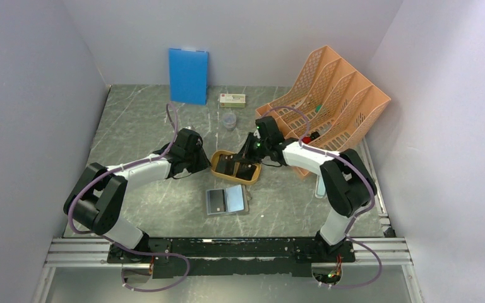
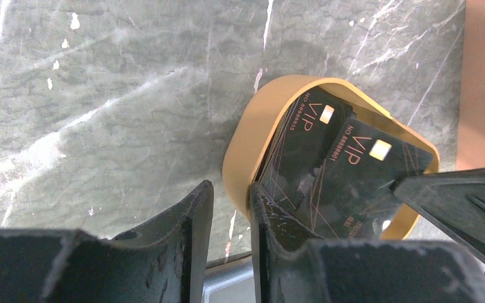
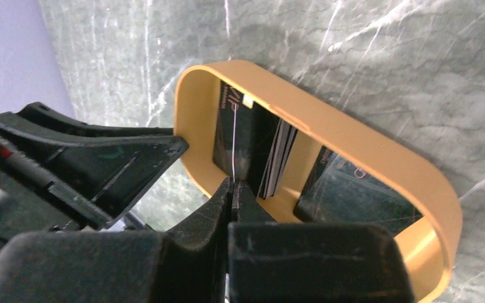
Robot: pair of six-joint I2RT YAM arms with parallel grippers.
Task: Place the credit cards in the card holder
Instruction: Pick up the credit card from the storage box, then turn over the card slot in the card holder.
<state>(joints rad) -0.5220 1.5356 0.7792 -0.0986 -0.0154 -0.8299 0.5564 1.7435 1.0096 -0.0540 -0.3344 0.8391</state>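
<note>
Progress one card as far as seen: credit cards [image 2: 303, 136] sit in yellow tray [image 2: 237, 158], while card holder [image 1: 226, 201] lies open, a black card in its left side, on tabletop [image 1: 139, 126] just beside it. R pincer [image 3: 232, 189] is clenched on edge of front credit card [image 2: 353, 177]; L pincer [image 2: 230, 196] is part-open astride tray wall, can't tell if pinching. Holder shows whole only in top view; R wrist alone shows the nip, L wrist the VIP faces.

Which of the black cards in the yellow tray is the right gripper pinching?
The upright card, seen edge-on in the right wrist view, clamped in the right gripper. The leaning stack and the flat card beside it are free.
</note>
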